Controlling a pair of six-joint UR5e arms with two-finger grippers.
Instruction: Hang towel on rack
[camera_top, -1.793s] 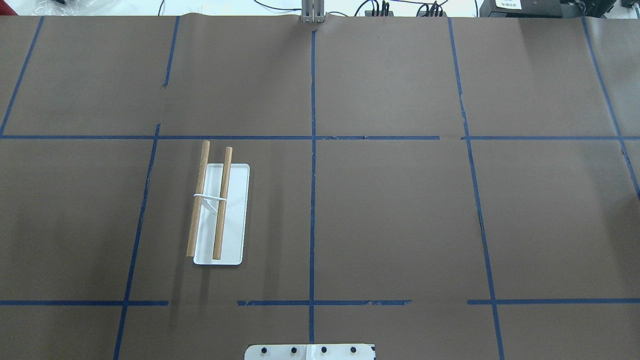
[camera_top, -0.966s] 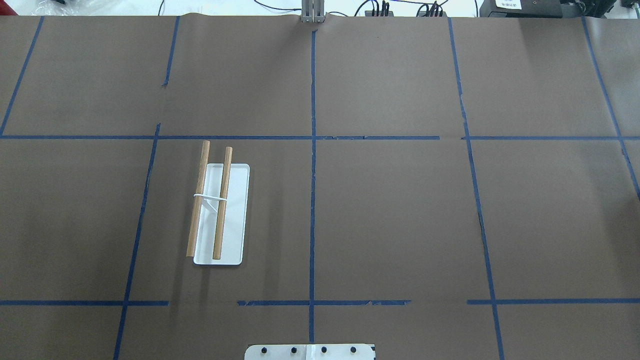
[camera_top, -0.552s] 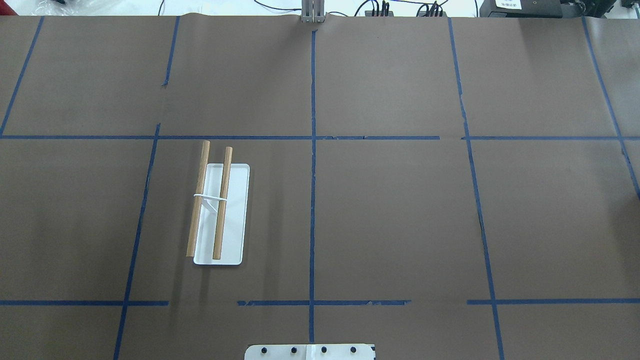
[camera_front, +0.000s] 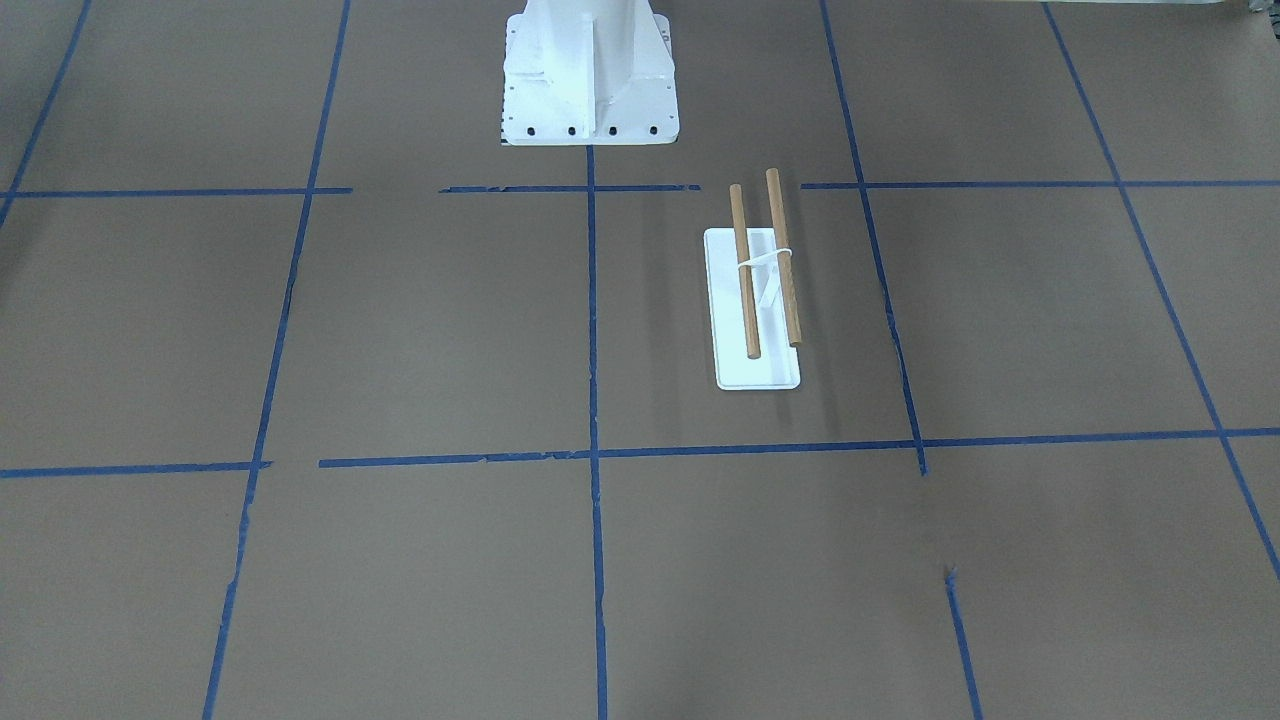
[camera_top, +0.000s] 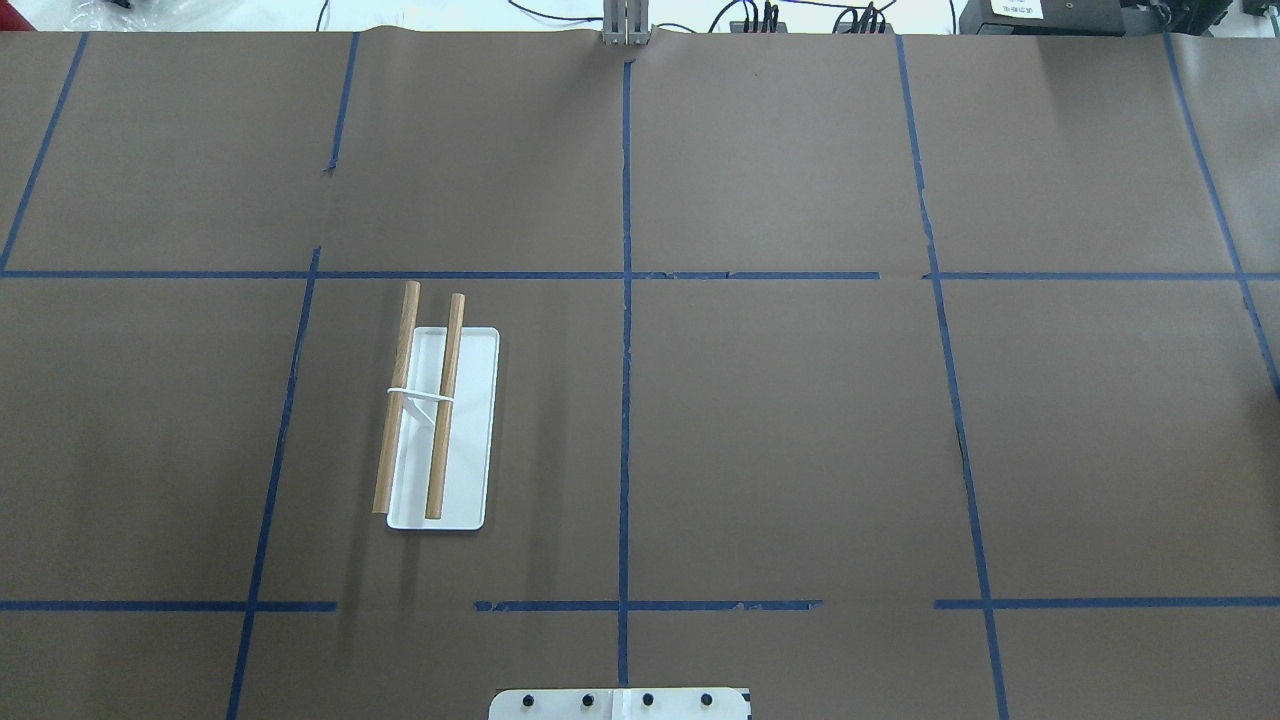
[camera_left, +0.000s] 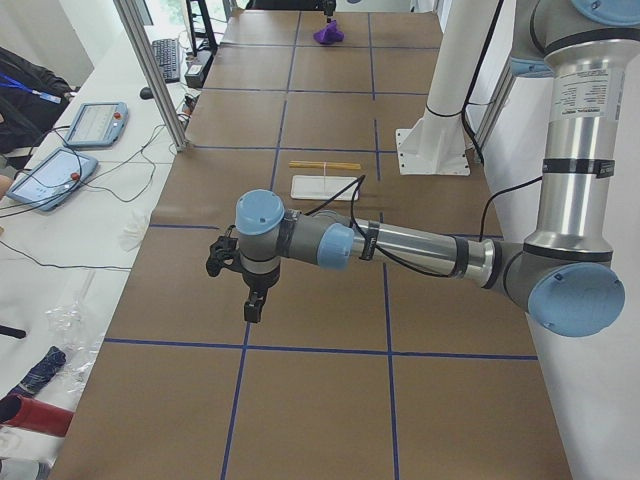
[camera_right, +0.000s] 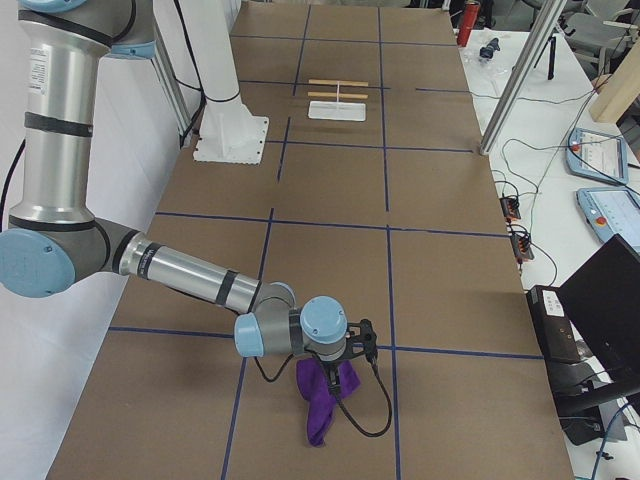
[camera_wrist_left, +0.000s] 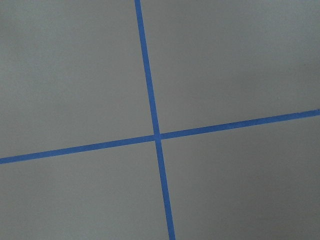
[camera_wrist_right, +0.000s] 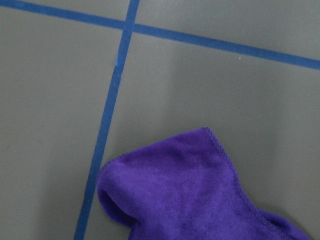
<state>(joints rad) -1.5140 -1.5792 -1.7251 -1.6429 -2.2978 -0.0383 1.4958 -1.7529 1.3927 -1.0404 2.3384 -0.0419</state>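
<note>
Seeing the rack (camera_top: 470, 430) standing upright on the counter (camera_top: 800, 420), on the robot's left half, inside one square of the blue tape grid (camera_top: 625, 400). Noting its white base lying flat and its two brown dowels running side by side above it, joined at mid-length by the white upright. Placing it a short way out from the white robot pedestal (camera_front: 588, 70), apart from it.

Finding the towel (camera_right: 318, 408) well apart from the rack, at the counter's end on the robot's right. Seeing it bunched into a purple heap directly beneath the right hand (camera_right: 336, 378), close to a crossing of tape lines. Picking out, in the right wrist view, a stitched hem and a soft fold of the cloth filling the lower part of the frame, with tape lines crossing beyond it. Seeing the right hand only hanging over the cloth, wide open, not pinching it. Seeing the heap resting fully on the counter.

Catching the left hand (camera_left: 254, 312) hanging above the counter toward the opposite end, fingers pointing down, at the tip of the left arm (camera_left: 420, 245) reaching out nearly level. Seeing nothing touching it. Finding it wide open. Getting only a tape crossing on bare counter in the left wrist view.
</note>
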